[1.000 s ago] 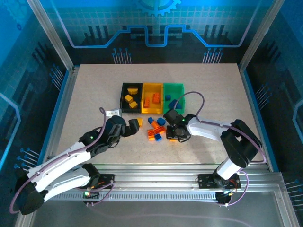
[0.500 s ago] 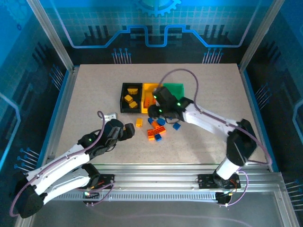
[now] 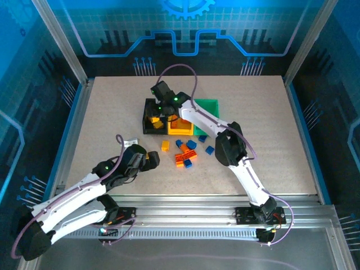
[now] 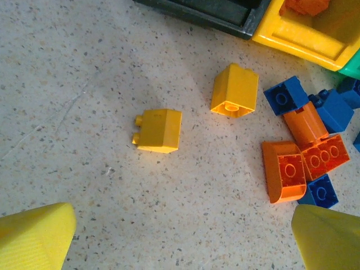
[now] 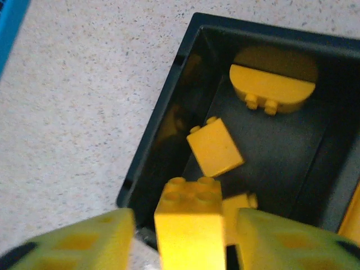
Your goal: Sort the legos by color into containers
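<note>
Nearest the bases, the left gripper (image 4: 181, 242) hung with fingers wide apart above two loose yellow legos (image 4: 159, 130), probably to choose one. Beside them orange and blue legos (image 4: 306, 154) lay crowded, which could hinder a grasp. Farther, the right gripper (image 5: 194, 239) was releasing a yellow lego (image 5: 190, 219) over the black container (image 5: 253, 29), where yellow ones already lay.
</note>
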Robot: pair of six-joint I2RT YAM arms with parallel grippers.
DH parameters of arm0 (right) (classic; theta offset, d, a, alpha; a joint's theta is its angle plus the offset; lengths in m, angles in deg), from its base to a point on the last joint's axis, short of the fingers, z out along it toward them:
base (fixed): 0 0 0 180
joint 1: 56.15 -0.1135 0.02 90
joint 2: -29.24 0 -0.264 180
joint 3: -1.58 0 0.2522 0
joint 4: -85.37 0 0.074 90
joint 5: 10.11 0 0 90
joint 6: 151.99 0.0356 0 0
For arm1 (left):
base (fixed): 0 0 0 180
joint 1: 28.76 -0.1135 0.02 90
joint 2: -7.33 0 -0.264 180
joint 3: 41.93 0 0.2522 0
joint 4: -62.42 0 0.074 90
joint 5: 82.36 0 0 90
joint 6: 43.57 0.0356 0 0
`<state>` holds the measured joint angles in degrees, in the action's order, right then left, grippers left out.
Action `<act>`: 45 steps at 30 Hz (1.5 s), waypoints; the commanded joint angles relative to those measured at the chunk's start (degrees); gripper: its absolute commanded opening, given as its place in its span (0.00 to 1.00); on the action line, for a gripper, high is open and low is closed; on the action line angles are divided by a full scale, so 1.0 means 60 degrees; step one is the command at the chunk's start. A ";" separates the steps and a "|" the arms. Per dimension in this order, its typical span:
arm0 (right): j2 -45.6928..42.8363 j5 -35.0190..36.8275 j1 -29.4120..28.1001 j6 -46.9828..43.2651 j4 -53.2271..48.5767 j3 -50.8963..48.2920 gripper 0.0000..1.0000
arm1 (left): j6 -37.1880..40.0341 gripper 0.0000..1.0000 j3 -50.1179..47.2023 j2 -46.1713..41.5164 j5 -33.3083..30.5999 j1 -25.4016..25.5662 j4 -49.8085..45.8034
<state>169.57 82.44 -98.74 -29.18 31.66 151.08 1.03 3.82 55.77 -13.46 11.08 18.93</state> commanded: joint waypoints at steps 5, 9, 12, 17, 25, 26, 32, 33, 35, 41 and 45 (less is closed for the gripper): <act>-0.0527 -0.0407 0.0200 -0.0152 -0.0556 0.0599 0.72 | -0.0064 0.99 -0.0076 0.0367 0.0309 -0.0080 0.0290; -0.2621 -0.0168 0.0205 -0.0125 0.0578 -0.2170 0.72 | 0.0085 0.86 0.0067 0.1107 0.0654 -0.0197 0.0955; -0.4424 -0.0107 0.0267 -0.0023 0.1709 -0.4754 0.72 | 0.0276 0.80 0.0323 0.2241 0.1007 -0.0572 0.1369; -0.6730 -0.0123 0.0385 0.0144 0.2628 -0.8006 0.72 | 0.0557 0.79 0.0752 0.4384 0.0974 -0.0958 0.2027; -0.9495 0.0072 0.0404 0.0314 0.3197 -1.1084 0.73 | 0.0848 0.65 0.1162 0.6211 0.0377 -0.1169 0.2925; -0.9731 0.0092 0.0404 0.0349 0.3242 -1.1319 0.73 | 0.0886 0.62 0.1224 0.6349 0.0264 -0.1183 0.2922; -1.0635 0.0260 0.0447 0.0483 0.3248 -1.2286 0.73 | 0.1144 0.50 0.1322 0.6589 0.0122 -0.1186 0.2847; -1.0721 0.0256 0.0482 0.0539 0.3286 -1.2427 0.73 | 0.1199 0.50 0.1358 0.6616 0.0059 -0.1187 0.2808; -1.0818 0.0228 0.0493 0.0578 0.3356 -1.2623 0.73 | 0.1243 0.62 0.1454 0.6683 -0.0043 -0.1201 0.2659; -1.0915 0.0287 0.0521 0.0617 0.3392 -1.2860 0.73 | 0.1357 0.73 0.1432 0.6765 -0.0316 -0.1255 0.2913; -1.0959 0.0333 0.0576 0.0666 0.3322 -1.2908 0.73 | 0.1442 0.52 0.1600 0.7136 -0.0223 -0.1308 0.2964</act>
<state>105.36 82.90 -96.16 -25.99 50.31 74.26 8.61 12.10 96.52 -14.75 3.69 35.41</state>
